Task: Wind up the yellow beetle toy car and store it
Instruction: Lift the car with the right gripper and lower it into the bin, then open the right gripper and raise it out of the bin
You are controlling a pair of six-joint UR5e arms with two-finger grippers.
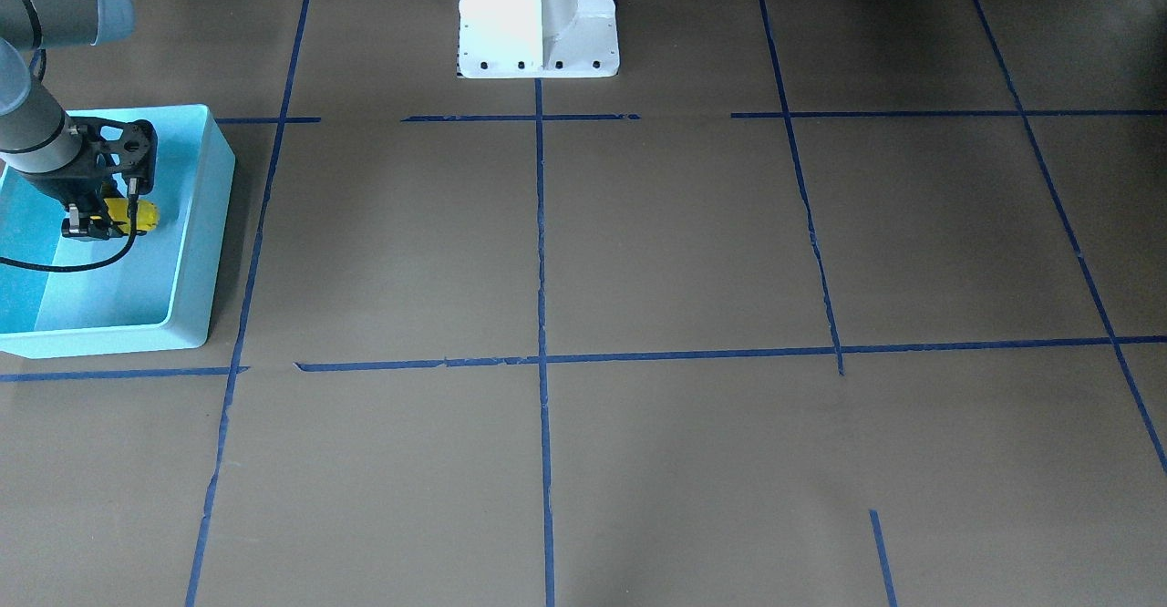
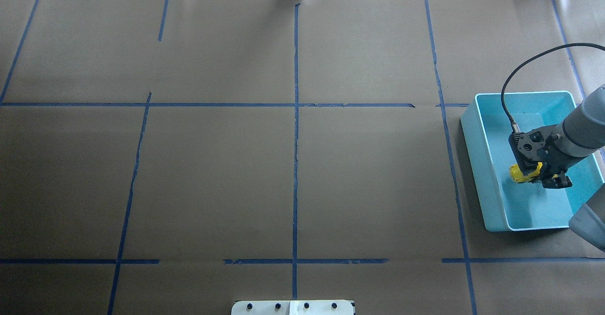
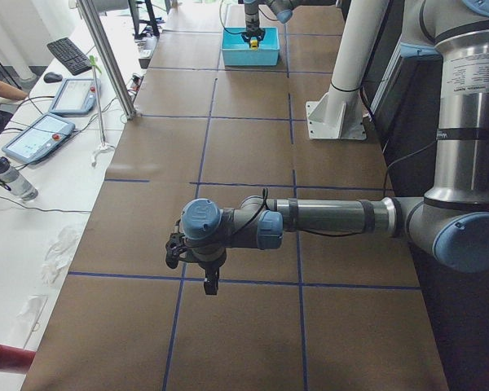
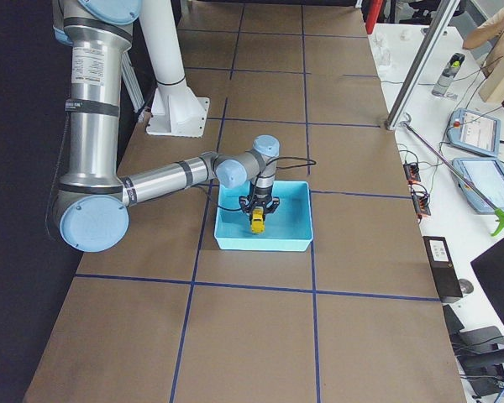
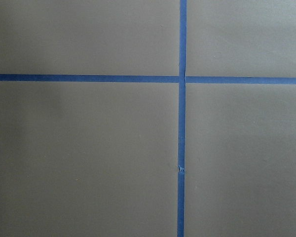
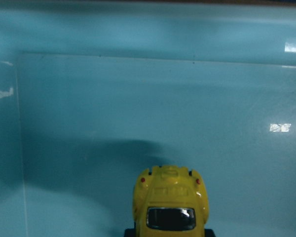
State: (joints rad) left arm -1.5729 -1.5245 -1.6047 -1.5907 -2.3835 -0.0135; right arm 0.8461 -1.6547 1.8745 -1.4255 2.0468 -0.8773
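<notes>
The yellow beetle toy car (image 1: 139, 215) hangs inside the light blue bin (image 1: 219, 188), held a little above its floor. My right gripper (image 1: 108, 222) is shut on the car and reaches down into the bin. The overhead view shows the car (image 2: 519, 174) sticking out of the right gripper (image 2: 538, 176) over the bin (image 2: 472, 149). In the right wrist view the car (image 6: 170, 202) sits at the bottom edge, with the bin floor behind it. My left gripper (image 3: 207, 281) hovers over bare table paper far from the bin; I cannot tell whether it is open or shut.
The table is covered in brown paper with a grid of blue tape lines (image 2: 296, 116). The robot's white base (image 1: 538, 15) stands at the table's middle edge. The bin sits at the table's right end. A metal pole (image 4: 428, 50) and operator devices stand beyond the far edge.
</notes>
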